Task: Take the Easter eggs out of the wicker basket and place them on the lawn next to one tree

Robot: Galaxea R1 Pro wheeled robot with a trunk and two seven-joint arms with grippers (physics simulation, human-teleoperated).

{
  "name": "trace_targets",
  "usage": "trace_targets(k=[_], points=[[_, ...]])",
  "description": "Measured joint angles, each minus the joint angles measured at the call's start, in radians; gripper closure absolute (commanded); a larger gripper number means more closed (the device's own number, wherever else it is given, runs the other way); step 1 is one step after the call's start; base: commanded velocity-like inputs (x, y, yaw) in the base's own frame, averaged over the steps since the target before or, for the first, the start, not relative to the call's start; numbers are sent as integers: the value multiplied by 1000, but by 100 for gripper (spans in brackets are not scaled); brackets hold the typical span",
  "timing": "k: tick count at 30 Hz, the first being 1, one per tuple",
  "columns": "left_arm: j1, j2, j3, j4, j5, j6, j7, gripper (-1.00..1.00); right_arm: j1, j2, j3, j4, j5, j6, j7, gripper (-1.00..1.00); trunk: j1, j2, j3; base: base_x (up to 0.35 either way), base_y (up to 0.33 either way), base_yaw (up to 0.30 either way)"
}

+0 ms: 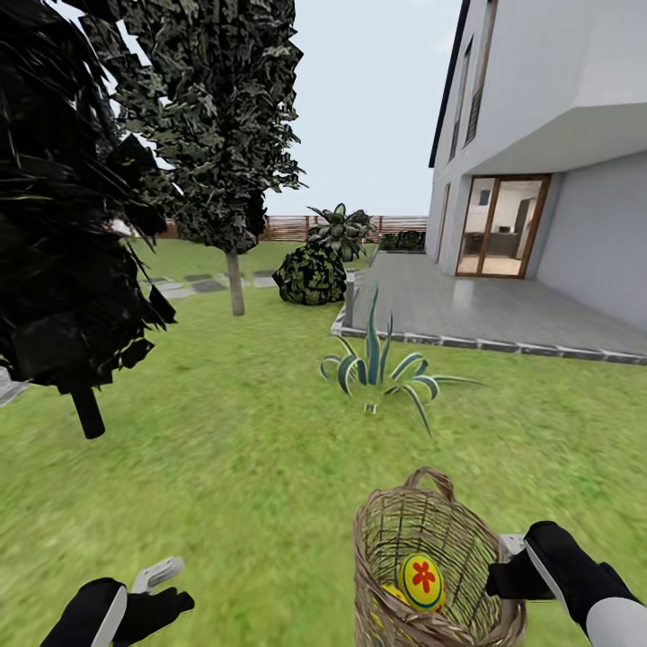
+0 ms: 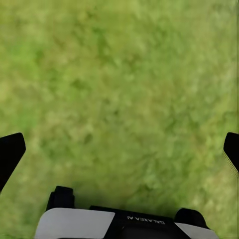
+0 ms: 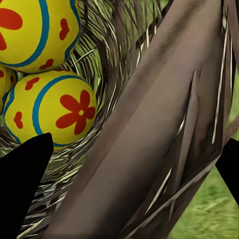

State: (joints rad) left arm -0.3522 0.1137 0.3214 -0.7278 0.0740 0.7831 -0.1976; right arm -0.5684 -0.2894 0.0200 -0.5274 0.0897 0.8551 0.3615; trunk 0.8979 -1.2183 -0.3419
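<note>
The wicker basket (image 1: 431, 562) sits at the bottom of the head view, right of centre, with the lawn (image 1: 243, 431) behind it, and its base is cut off by the frame edge. Inside you can make out one Easter egg (image 1: 421, 581) clearly, red flower facing up, plus a yellow sliver of a second one (image 1: 393, 594) tucked low beside it. The rest of the basket's inside is hidden by the weave.

The right gripper (image 1: 514, 568) is right up against the basket's rim on the right side. In the right wrist view the rim (image 3: 149, 134) runs diagonally between the two dark fingertips (image 3: 22, 184), one inside the basket and one outside, so the jaws straddle the wall; can't tell if they're actually pinching it. That view also shows two eggs (image 3: 55, 109) well and the edge of a third at the far left, mostly cropped.

The left gripper (image 1: 162, 584) is at the lower left over bare grass, jaws spread wide, nothing in them. Its wrist view is blurry green turf.

A thin-trunked tree (image 1: 235, 280) stands upper left of centre, and a spiky plant (image 1: 377, 364) sits mid-frame.
</note>
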Motion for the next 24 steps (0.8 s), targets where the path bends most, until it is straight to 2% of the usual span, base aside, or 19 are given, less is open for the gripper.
trace_targets(k=[12,20,24], points=[[0,1,0,0,0,0,0,-100,0,0,0,0,1,0,0,100,0,0,0,337,0,5],[0,1,0,0,0,1,0,-100,0,0,0,0,3,-1,-2,100,0,0,0,337,0,242],[0,0,0,0,0,0,0,-100,0,0,0,0,-9,1,0,100,0,0,0,337,0,61]])
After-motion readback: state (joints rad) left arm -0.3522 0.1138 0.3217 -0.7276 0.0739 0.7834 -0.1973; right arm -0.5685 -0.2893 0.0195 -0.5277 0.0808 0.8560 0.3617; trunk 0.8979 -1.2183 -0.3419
